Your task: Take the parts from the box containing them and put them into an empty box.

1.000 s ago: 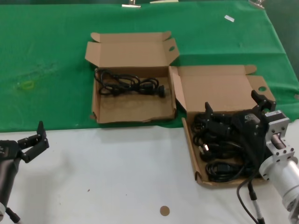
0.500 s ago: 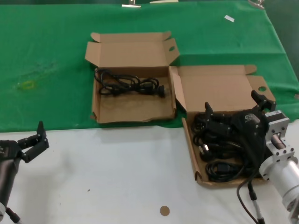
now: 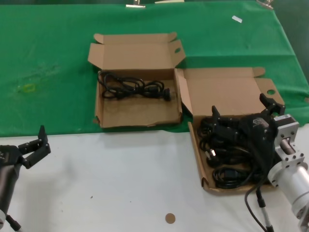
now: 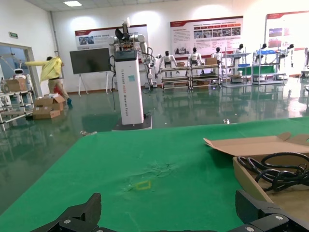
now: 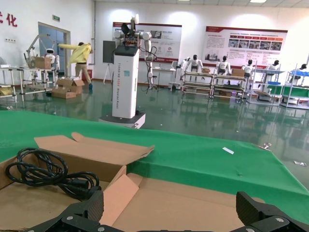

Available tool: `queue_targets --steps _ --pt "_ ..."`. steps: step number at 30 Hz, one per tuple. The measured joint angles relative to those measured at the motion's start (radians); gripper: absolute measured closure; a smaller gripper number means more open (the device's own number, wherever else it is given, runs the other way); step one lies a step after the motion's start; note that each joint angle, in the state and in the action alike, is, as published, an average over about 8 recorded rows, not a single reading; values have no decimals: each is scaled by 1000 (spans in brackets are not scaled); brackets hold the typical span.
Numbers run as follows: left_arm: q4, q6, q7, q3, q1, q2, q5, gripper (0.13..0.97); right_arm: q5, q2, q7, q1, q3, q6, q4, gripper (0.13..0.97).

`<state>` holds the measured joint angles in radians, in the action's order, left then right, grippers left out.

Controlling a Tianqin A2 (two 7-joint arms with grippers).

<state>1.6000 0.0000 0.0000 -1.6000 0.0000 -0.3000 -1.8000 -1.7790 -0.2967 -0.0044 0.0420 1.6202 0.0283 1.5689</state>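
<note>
Resting on the worktop (image 3: pixel 120 183), both boxes lay open. Right box (image 3: pixel 227 96) held most cords (image 3: pixel 227 164); left box (image 3: pixel 137 108) held one cord (image 3: pixel 133 88). Right gripper (image 3: pixel 240 112), jaws wide, hung over the cords. Left gripper (image 3: pixel 39 142), jaws wide, sat parked.

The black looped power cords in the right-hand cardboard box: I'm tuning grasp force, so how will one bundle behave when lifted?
The black looped power cords look thin and floppy, so a lifted bundle would probably sag and trail loops. They lie piled and overlapping in the splayed-wall brown cardboard box, so neighbours may snag and come along. The right gripper hovers open above them.
</note>
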Motion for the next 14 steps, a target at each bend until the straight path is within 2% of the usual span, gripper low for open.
queue_targets --steps 14 --pt "0 0 0 0 0 0 0 132 0 0 0 0 0 0 0 129"
